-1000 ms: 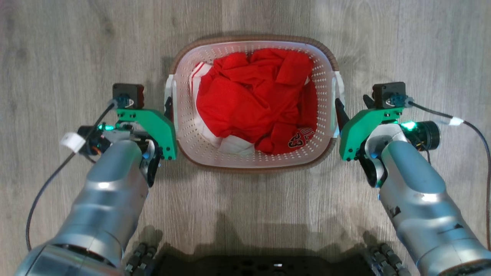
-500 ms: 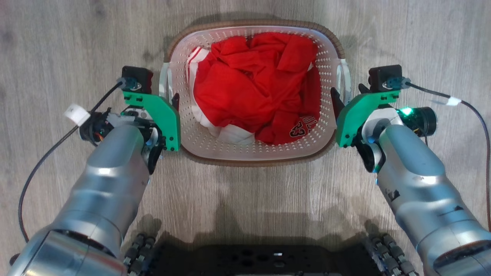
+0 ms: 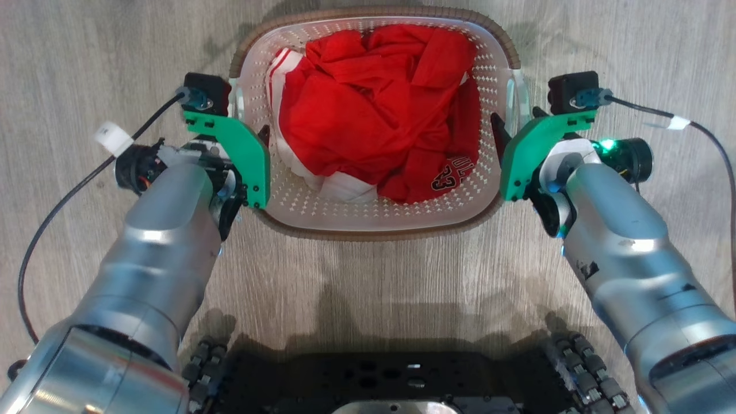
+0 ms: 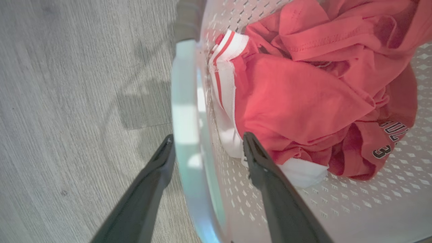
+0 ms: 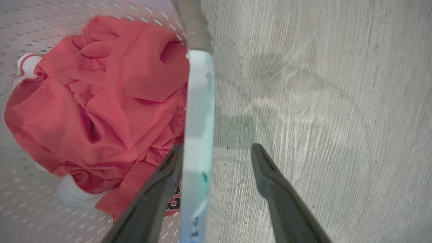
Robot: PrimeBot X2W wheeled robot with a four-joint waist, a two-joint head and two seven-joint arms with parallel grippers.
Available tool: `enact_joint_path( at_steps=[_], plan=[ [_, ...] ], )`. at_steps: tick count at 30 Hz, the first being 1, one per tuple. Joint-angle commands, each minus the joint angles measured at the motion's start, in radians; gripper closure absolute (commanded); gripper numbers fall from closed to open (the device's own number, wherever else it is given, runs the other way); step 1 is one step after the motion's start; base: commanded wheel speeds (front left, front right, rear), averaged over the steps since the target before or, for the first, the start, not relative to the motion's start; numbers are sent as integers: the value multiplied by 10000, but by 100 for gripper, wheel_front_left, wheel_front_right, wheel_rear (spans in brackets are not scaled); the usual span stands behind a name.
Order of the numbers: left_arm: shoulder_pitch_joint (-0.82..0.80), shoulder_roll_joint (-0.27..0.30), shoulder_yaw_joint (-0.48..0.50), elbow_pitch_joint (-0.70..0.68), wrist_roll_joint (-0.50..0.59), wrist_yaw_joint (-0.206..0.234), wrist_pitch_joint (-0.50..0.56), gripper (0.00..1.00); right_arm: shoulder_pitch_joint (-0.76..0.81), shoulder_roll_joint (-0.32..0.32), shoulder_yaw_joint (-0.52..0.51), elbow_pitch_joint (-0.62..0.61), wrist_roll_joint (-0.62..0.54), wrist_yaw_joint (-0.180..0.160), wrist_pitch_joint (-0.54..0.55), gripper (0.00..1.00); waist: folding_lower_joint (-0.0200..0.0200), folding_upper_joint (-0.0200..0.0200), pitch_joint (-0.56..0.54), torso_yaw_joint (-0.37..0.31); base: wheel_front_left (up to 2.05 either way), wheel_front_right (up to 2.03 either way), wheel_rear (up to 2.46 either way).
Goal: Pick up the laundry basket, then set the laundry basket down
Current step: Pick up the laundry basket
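Observation:
The laundry basket (image 3: 376, 232) is white and perforated with a brown rim, and sits at the top centre of the head view with red and white clothes (image 3: 374, 115) inside. My left gripper (image 3: 260, 135) is at its left handle (image 3: 237, 107). In the left wrist view this gripper (image 4: 207, 143) is open, its fingers on either side of the pale handle (image 4: 184, 111), one outside and one inside the basket. My right gripper (image 3: 503, 130) is open too, and in the right wrist view it (image 5: 217, 148) straddles the right handle (image 5: 199, 118) the same way.
Grey wood-look floor (image 3: 86, 52) lies all around the basket. My dark wheeled base (image 3: 391, 385) fills the bottom edge of the head view. Black cables (image 3: 710, 144) trail from both wrists out to the sides.
The basket and both grippers have shifted up the head view together, and the basket looks larger. More of my base shows at the bottom, so the camera has also moved.

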Motion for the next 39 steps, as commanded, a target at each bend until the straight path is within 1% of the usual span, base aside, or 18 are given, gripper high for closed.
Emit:
enact_joint_path(
  at_steps=[1,6,11,24,26,27,28,29,30,33,39],
  plan=[
    [18,263,21,31,-26,0,66,0,192,166,198,21,93,71,49,0,-1,1,71,-29,0,0,0],
    [18,263,-128,50,-94,-75,386,0,68,166,353,253,197,71,71,0,-1,1,163,-54,0,0,0],
    [-47,263,-257,68,-121,107,542,0,-47,166,533,446,426,71,24,0,-1,1,262,-54,0,0,0],
    [-76,263,-572,-51,-554,287,574,0,-284,166,954,803,906,71,-429,0,-1,1,442,65,0,0,0],
    [-79,263,-656,-137,-652,281,576,0,-311,166,1045,785,1025,71,-464,4,-1,1,470,82,0,0,0],
    [-82,263,-697,-177,-702,290,565,0,-318,166,1097,775,1093,71,-462,18,-1,1,484,93,0,0,0],
    [-77,263,-726,-204,-775,275,602,50,-333,166,1147,784,1143,71,-461,51,-1,1,500,98,0,0,0],
    [-77,263,-755,-243,-855,224,641,100,-356,166,1195,803,1172,71,-468,74,-1,1,517,101,0,0,0],
    [-88,263,-799,-280,-911,196,641,100,-382,166,1263,811,1185,71,-476,100,-1,1,536,107,0,0,0],
    [-133,263,-994,-363,-1100,216,636,100,-428,166,1522,768,1312,71,-470,100,-1,1,597,143,0,0,0],
    [-119,263,-1294,-388,-1349,205,560,100,-511,166,1634,982,1440,71,-524,100,-1,1,588,198,0,0,0]
  ],
)
